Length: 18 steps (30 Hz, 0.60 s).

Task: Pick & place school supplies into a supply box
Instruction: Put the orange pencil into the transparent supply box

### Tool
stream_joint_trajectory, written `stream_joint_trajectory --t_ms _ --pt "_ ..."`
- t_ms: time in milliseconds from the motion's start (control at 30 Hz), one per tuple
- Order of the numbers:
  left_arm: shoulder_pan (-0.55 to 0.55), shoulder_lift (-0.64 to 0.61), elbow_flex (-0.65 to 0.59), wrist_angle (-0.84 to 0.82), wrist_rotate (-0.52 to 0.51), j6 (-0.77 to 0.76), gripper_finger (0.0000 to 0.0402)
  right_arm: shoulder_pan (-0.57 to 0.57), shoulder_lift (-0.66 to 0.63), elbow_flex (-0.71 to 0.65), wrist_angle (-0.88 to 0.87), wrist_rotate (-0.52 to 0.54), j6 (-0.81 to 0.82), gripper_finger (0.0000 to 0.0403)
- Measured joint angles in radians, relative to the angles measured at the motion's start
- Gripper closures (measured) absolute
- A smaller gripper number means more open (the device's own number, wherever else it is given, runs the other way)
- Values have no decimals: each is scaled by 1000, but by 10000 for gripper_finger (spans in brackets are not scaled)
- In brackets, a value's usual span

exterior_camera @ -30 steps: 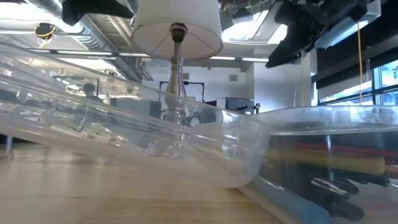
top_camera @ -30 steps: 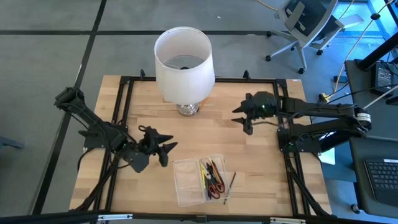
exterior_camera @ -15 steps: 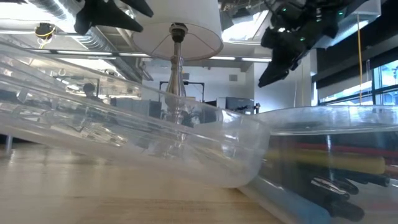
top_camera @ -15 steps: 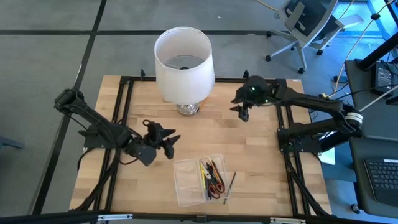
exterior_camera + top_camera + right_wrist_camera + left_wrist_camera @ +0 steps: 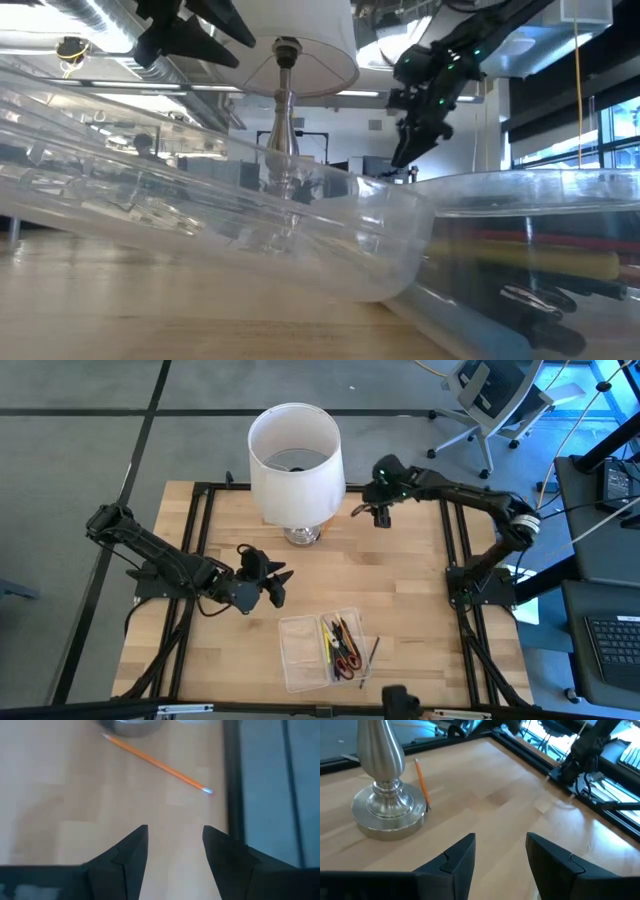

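Note:
The supply box [image 5: 318, 650] is clear plastic and lies open near the table's front edge. Its right half holds several pens and pencils [image 5: 335, 635] and red-handled scissors [image 5: 348, 660]. A dark pencil [image 5: 371, 655] lies on the table just right of the box. An orange pencil [image 5: 156, 763] lies on the wood, one end by the lamp's silver base [image 5: 387, 812]. My right gripper [image 5: 373, 512] hovers open to the right of that pencil, slanting down. My left gripper [image 5: 277, 585] hovers open left of the box, pointing right.
A lamp with a large white shade [image 5: 295, 455] stands at the table's far middle, and the shade hides most of the orange pencil from above. A black rail frame [image 5: 455, 550] runs along the table's edges. Bare wood lies between the lamp and the box.
My right gripper has swung from the table's right side toward the far edge and the lamp, rolling and tipping further down; it is now to the right of the orange pencil. My left gripper has drifted a little toward the lamp base. Both have stayed open.

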Motion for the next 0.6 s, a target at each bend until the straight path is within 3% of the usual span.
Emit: stream_joint_trajectory --t_ms 300,600 --pt "21 0 0 -1 49 67 234 -3 125 93 28 113 -32 209" --pt "21 0 0 -3 50 86 235 -48 161 93 96 -24 -96 209"
